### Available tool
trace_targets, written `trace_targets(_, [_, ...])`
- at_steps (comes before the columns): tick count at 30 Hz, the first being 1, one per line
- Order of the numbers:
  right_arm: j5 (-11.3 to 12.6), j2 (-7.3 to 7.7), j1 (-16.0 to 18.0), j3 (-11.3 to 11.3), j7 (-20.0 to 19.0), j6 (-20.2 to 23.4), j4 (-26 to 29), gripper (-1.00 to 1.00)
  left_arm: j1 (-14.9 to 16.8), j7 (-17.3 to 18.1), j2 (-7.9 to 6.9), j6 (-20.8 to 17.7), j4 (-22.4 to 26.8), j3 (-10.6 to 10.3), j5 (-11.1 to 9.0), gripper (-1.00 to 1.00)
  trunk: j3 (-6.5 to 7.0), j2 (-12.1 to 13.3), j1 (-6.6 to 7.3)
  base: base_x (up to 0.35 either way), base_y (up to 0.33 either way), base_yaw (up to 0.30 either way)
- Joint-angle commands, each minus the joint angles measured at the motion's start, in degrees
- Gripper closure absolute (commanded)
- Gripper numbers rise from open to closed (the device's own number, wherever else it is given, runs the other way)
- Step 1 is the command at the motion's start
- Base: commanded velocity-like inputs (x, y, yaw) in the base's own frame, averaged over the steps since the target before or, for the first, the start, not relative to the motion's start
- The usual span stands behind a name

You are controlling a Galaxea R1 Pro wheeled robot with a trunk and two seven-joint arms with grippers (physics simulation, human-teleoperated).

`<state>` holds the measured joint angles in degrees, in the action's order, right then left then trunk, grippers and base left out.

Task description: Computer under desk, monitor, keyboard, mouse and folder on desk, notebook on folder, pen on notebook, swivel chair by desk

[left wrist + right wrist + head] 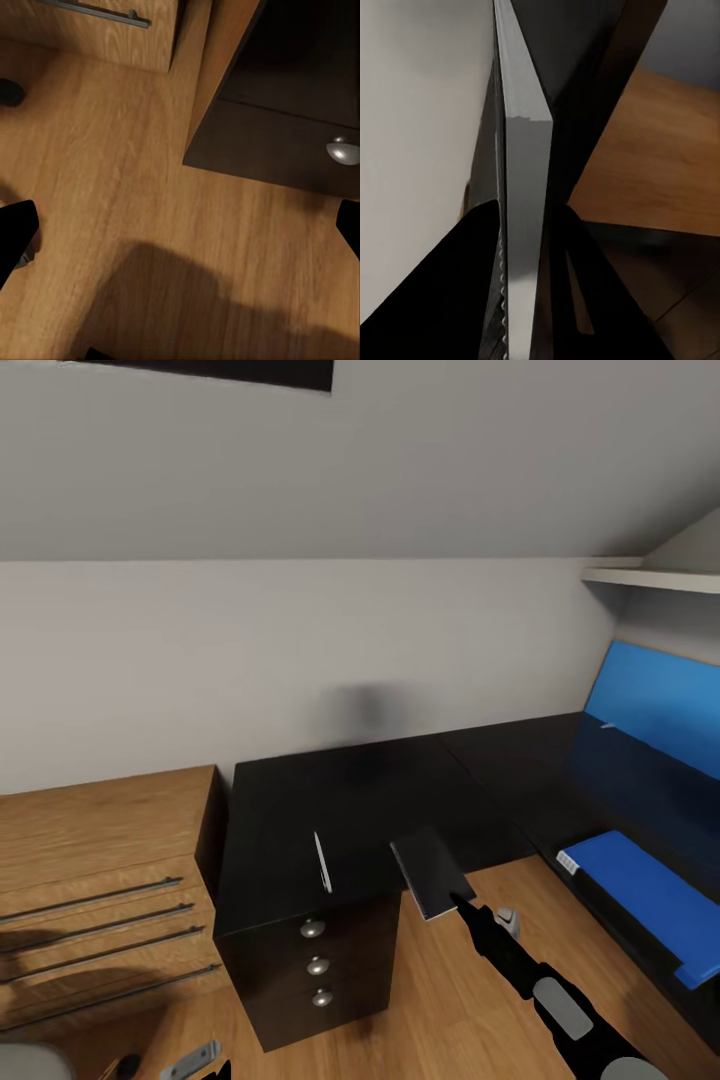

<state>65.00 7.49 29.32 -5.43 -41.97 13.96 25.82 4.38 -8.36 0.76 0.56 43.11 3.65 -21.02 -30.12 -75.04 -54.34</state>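
Note:
My right gripper (461,901) is shut on the notebook (431,873), a small flat black rectangle with a pale edge. I hold it tilted above the front edge of the glossy black desk (340,800), close to the inner corner. In the right wrist view the notebook (521,187) shows edge-on between my black fingers (457,300). The bright blue folder (640,900) lies flat on the desk's right wing. A thin pale stick, apparently the pen (322,862), rests on the desk above the drawer unit (318,965). My left gripper (180,232) is open, low over the wooden floor beside that unit.
A light wooden low cabinet (100,860) stands against the desk's left side. A bright blue panel (655,700) stands at the far right under a white shelf (650,577). A small grey-white object (507,920) lies on the floor beside my right arm.

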Motion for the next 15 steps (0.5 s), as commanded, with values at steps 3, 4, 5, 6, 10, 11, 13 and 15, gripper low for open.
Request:
trace_targets(3, [0.7,0.07,0.0,-0.3,-0.2,0.9,0.1,1.00,0.0,-0.1,0.03,0.1,0.0,0.0,-0.6,-1.00,0.49,1.2,0.67,0.000,0.000,0.000])
trace_targets(4, [0.7,0.07,0.0,-0.2,-0.2,1.1,0.1,1.00,0.0,-0.1,0.03,0.1,0.0,0.0,-0.6,-1.00,0.67,1.6,0.89,0.000,0.000,0.000])
trace_targets(5, [0.7,0.10,0.0,-0.2,-0.2,1.4,0.2,1.00,0.0,-0.1,0.03,0.1,0.0,0.0,-0.6,-1.00,0.85,2.0,1.11,0.000,0.000,0.000])
trace_targets(6, [0.7,0.11,0.0,-0.2,-0.2,1.6,0.2,1.00,0.0,-0.1,0.03,0.1,0.0,0.0,-0.6,-1.00,1.03,2.4,1.33,0.000,0.000,0.000])
trace_targets(10, [0.7,0.25,0.0,-0.2,-0.2,2.9,0.3,1.00,0.0,-0.1,0.03,0.1,0.0,0.0,-0.5,-1.00,1.75,4.0,2.20,0.000,0.000,0.000])
trace_targets(11, [0.7,0.37,0.0,-0.2,-0.2,3.3,0.4,1.00,0.0,-0.1,0.03,0.1,0.0,0.0,-0.5,-1.00,1.92,4.4,2.42,0.000,0.000,0.000])
trace_targets(13, [0.7,0.73,0.0,-0.1,-0.2,3.8,0.4,1.00,0.0,-0.1,0.03,0.1,0.0,0.0,-0.5,-1.00,2.28,5.2,2.86,0.000,0.000,0.000])
trace_targets(15, [0.8,1.49,0.0,-0.1,-0.2,4.9,0.6,1.00,0.0,-0.1,0.03,0.0,-0.1,-0.1,-0.5,-1.00,2.64,6.0,3.30,0.000,0.000,0.000])
